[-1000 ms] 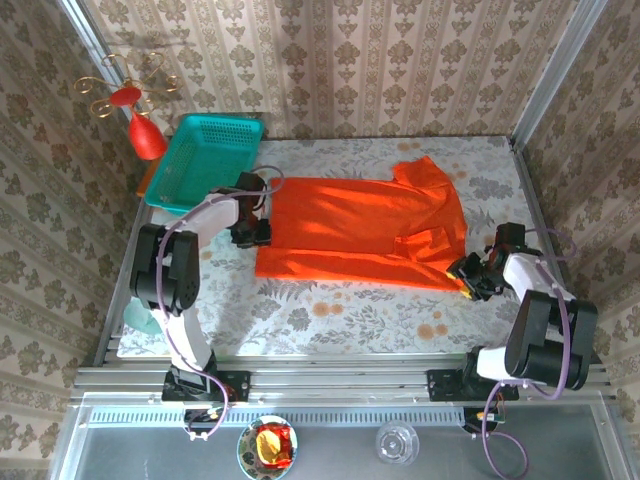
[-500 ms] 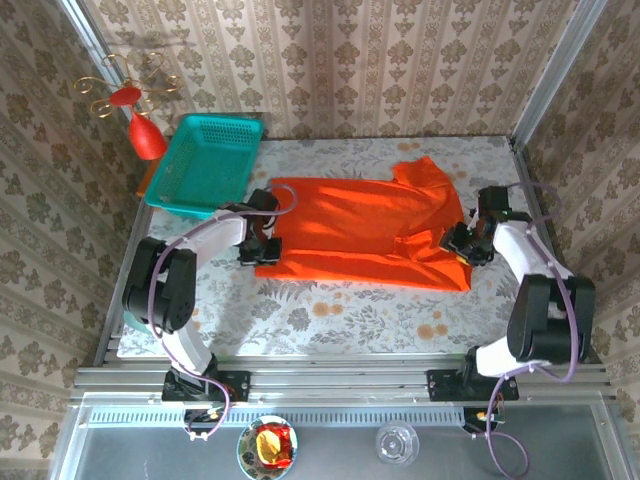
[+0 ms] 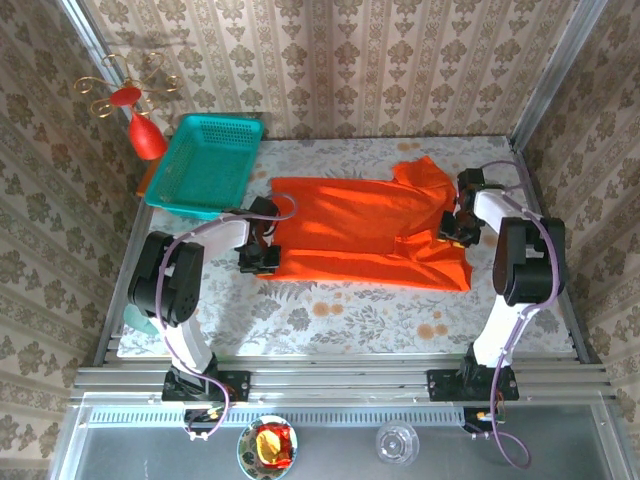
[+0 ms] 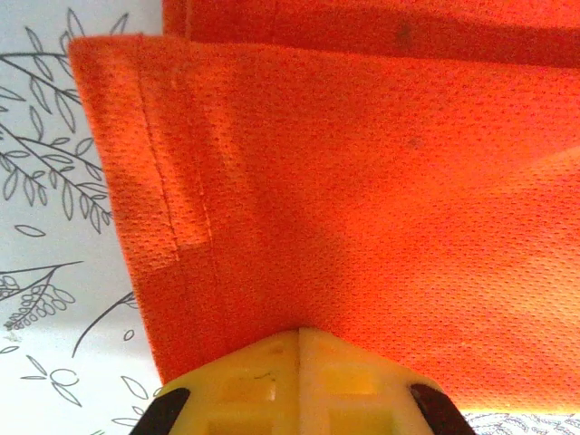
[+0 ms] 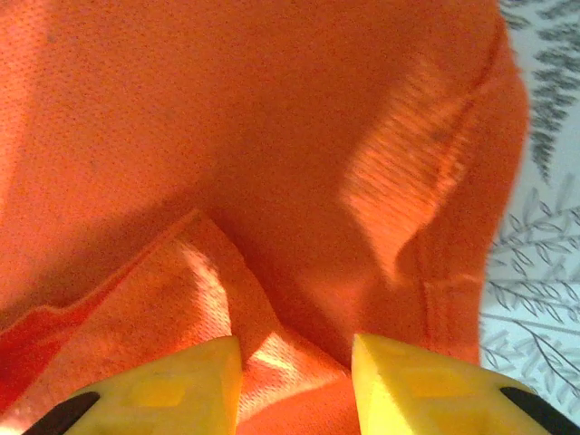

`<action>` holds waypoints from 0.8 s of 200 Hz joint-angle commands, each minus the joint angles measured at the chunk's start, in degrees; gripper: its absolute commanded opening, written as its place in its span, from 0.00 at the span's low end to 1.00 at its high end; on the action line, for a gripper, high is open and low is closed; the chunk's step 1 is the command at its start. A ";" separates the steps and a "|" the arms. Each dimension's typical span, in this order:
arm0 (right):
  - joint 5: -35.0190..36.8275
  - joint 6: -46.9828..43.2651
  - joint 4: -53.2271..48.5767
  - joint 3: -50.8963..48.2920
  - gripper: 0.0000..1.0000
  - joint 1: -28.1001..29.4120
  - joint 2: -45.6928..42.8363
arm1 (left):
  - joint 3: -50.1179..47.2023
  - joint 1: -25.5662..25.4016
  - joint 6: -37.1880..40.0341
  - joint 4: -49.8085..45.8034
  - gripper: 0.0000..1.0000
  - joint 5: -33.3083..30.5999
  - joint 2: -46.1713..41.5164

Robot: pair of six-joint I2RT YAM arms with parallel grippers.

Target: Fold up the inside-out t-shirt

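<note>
The inside-out t-shirt [image 3: 365, 232] is lying mid-frame on the table [image 3: 330, 312] as a long flat band, seemingly doubled lengthwise, with the crosswise folds apparently yet to come. The left gripper [image 3: 262, 258] is pinching the hem corner at the shirt's left end, jaws closed. At its right end the right gripper [image 3: 456, 226] is straddling a fabric ridge, jaws apart.
</note>
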 commanded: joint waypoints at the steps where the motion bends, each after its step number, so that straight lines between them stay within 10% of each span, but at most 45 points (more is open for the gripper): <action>1: -1.33 -2.04 -0.45 1.87 0.35 0.48 1.89 | -1.75 0.27 -0.49 0.58 0.00 0.01 2.22; 76: 11.09 -0.50 -3.33 2.81 0.00 2.55 -3.19 | -1.86 0.64 -0.22 0.37 0.00 0.01 1.96; 131: 9.33 -1.30 -1.39 4.89 0.00 2.20 -1.57 | -2.02 0.63 -0.12 0.14 0.00 -0.07 1.89; 160: 11.23 0.78 -4.90 5.70 0.35 2.38 -2.57 | -2.03 0.44 -0.39 -0.05 0.01 0.02 1.28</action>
